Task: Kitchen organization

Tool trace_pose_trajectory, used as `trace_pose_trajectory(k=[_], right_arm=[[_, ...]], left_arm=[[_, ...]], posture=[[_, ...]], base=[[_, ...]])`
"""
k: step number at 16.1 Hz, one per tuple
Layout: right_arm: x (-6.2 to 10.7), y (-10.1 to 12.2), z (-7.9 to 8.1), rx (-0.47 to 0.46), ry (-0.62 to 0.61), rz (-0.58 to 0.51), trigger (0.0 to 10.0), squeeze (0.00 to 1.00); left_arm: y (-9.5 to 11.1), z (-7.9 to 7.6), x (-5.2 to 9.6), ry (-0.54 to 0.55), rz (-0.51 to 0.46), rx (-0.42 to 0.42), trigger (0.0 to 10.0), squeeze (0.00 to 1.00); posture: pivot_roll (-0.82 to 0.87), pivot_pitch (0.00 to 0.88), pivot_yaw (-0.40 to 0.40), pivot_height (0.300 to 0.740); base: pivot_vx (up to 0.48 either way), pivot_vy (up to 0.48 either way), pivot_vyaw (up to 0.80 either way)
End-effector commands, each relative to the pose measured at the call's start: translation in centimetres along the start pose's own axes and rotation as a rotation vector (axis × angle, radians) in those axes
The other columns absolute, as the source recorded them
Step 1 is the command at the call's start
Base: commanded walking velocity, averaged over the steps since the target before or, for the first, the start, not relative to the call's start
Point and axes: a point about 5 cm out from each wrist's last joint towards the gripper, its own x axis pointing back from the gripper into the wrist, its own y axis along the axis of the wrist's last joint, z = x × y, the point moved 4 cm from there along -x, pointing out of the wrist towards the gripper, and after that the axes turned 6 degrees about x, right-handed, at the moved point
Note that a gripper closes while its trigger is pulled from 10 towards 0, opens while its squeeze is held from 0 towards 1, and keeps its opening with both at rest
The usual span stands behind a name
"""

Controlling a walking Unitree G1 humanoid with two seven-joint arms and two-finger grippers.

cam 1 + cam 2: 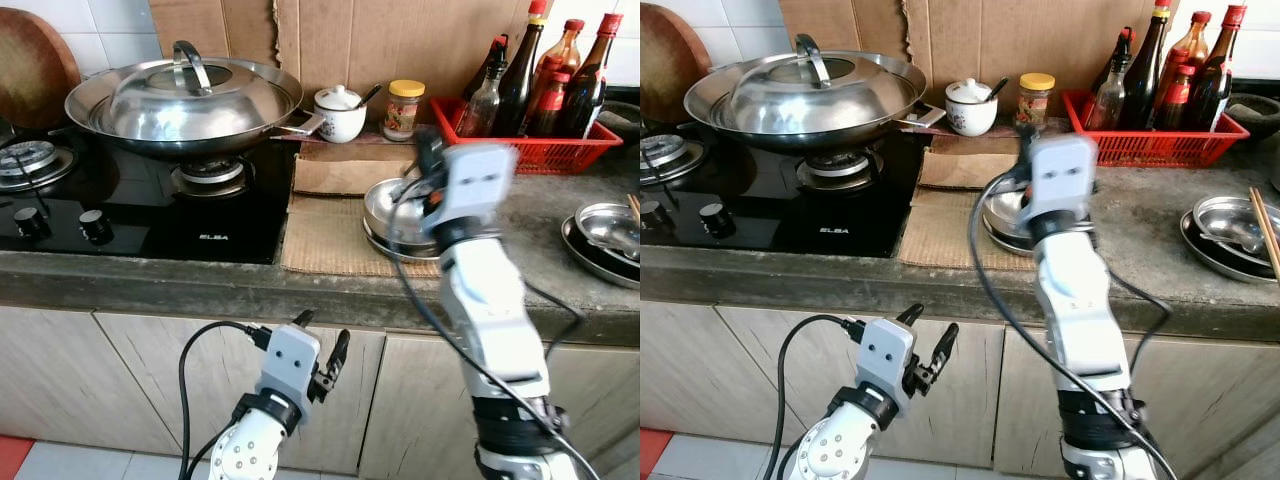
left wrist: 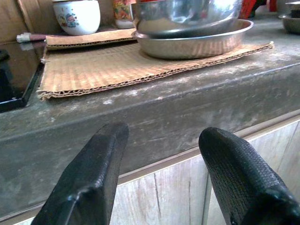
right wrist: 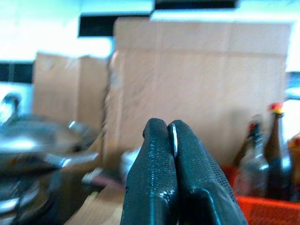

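Grey stone counter [image 1: 560, 270], hob at its left end. Your right gripper [image 3: 172, 140] is up over the stacked steel bowls [image 1: 1006, 218] on the cardboard mat [image 2: 117, 65] near the front edge, fingers clenched on a thin metal sliver, identity unclear. Left gripper [image 2: 164, 183] is below the counter edge, released, holding nothing.

- The counter [image 1: 540, 215] is grey stone, worn and dusty along its front edge, above pale wooden cabinet doors [image 1: 90, 375].
- A black gas hob [image 1: 150, 210] is set into its left part.
- A sheet of cardboard [image 1: 325, 240] lies just beside the hob, with a smaller piece [image 1: 345, 175] behind it.
- Stacked metal dishes [image 1: 1005, 215] rest on the cardboard.
- At the back stand a white lidded pot [image 1: 340, 113], a yellow-capped jar [image 1: 402, 110] and a red basket [image 1: 560, 152] of bottles.
- More metal dishes [image 1: 1230, 230] sit on the right part.
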Motion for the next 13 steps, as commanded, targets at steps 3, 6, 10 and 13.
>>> trace_pose_trajectory(k=[3, 6, 10, 13], right_arm=[[0.5, 2.3, -1.7, 0.079, -0.092, -0.067, 0.0, 0.0], [2.6, 1.6, -2.9, 0.183, -0.149, -0.029, 0.0, 0.0], [4.9, -0.6, -4.0, 0.226, -0.183, 0.077, 0.0, 0.0], [6.0, -0.8, -4.3, 0.295, -0.214, 0.097, 0.0, 0.0]], left_arm=[[-0.1, 0.3, -0.2, 0.008, 0.001, -0.008, 10.0, 0.0], [-0.2, 0.4, -0.3, 0.011, -0.001, -0.009, 10.0, 0.0], [-0.3, 0.5, -0.4, 0.01, -0.002, -0.013, 10.0, 0.0], [-0.2, 0.5, -0.4, 0.008, -0.008, -0.015, 10.0, 0.0]], posture=[[-0.03, 0.0, -0.015, 0.74], [-0.03, 0.0, -0.012, 0.74], [-0.04, 0.0, -0.007, 0.74], [-0.04, 0.0, -0.002, 0.74]], base=[[0.0, 0.0, 0.0], [0.0, 0.0, 0.0], [0.0, 0.0, 0.0], [0.0, 0.0, 0.0]])
